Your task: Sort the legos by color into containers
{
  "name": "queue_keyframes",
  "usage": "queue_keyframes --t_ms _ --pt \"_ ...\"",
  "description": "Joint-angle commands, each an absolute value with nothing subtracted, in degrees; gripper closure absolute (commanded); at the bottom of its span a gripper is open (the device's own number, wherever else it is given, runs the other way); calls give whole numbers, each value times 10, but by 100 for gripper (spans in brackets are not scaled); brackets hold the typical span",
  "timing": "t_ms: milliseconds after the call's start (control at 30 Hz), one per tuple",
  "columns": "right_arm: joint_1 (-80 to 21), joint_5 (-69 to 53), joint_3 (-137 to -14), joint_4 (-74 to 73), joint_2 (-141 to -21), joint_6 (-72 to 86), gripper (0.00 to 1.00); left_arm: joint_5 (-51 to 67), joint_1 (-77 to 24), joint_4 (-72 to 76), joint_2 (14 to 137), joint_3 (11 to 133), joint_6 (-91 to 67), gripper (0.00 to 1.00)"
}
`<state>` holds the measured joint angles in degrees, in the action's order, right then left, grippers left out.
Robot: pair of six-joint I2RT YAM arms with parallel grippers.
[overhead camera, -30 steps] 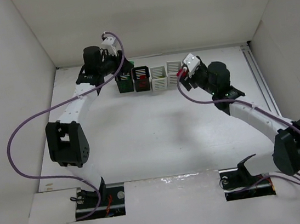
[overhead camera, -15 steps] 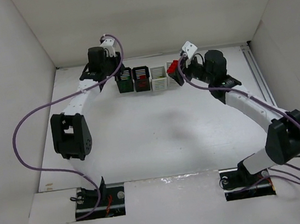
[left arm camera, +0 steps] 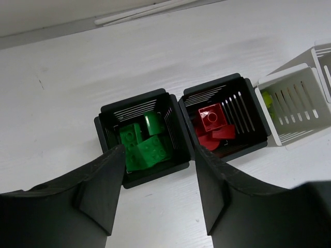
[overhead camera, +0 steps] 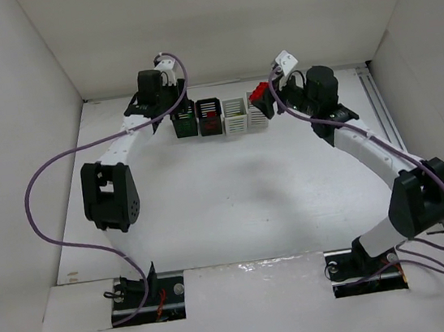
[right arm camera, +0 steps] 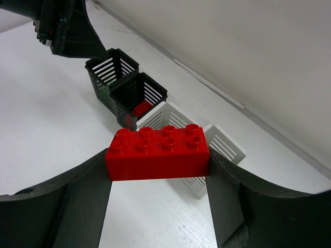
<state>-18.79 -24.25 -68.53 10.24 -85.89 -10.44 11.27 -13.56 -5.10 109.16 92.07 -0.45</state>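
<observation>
Two black baskets [left arm camera: 135,102] — two white baskets [left arm camera: 297,98]

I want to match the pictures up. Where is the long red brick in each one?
Top external: the long red brick is in the right gripper, by the right end of the basket row.
Left wrist: not in it.
Right wrist: the brick fills the middle, between the fingers.
Shared landmark: the black basket with red legos, in all three.
</observation>
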Motion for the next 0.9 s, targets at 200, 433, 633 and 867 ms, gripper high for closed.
queue_keyframes --t_ms 200,433,633,867 --pt "-174 -252 -749 119 -899 -48 100 107 -140 -16 1065 943 -19 41" --pt "-163 -209 -774 119 -949 -40 100 162 -140 117 925 828 -45 36" --pt "-198 -229 -819 113 -1000 -105 100 155 -123 91 882 809 -66 33" --pt "-279 -85 -903 138 -1099 -164 100 155 -65 73 843 767 -96 27"
